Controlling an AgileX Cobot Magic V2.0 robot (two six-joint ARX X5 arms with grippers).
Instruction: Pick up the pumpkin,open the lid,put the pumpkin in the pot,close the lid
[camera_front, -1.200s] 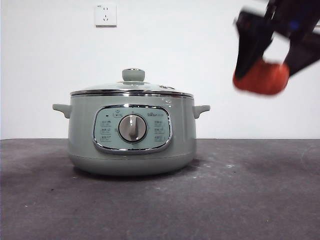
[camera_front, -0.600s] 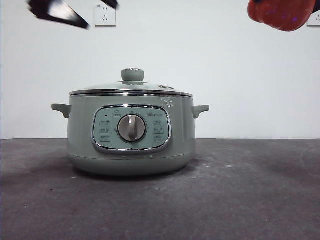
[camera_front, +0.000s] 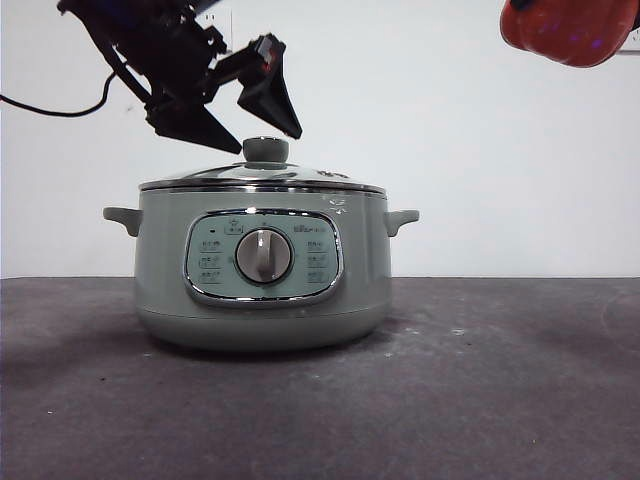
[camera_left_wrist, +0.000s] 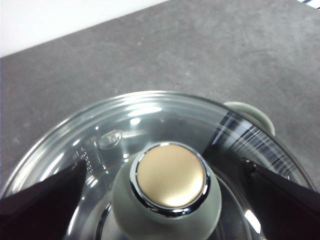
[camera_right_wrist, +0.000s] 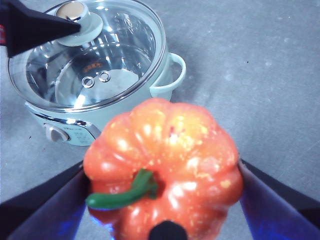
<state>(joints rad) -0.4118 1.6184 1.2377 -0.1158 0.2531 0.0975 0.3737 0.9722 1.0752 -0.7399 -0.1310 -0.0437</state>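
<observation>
1. My left gripper (camera_front: 258, 128) hangs just above the knob of the lid (camera_front: 262, 178), jaws spread wide to either side of it, not touching.
2. The lid sits closed on the pot (camera_front: 262, 265), which stands on the table (camera_front: 500, 400).
3. My right gripper (camera_right_wrist: 165, 200) is clamped on the pumpkin (camera_right_wrist: 165, 175), held high, well right of the pot.

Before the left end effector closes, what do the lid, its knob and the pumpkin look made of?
Round clear lid: apparently glass with a polished chrome rim; the pot's inside shows through and it throws glints. Pale sage-green knob: smooth, likely plastic, with a brushed gold-toned metal cap. Small orange-red ribbed pumpkin: glossy, probably moulded plastic, with shiny highlights.
</observation>
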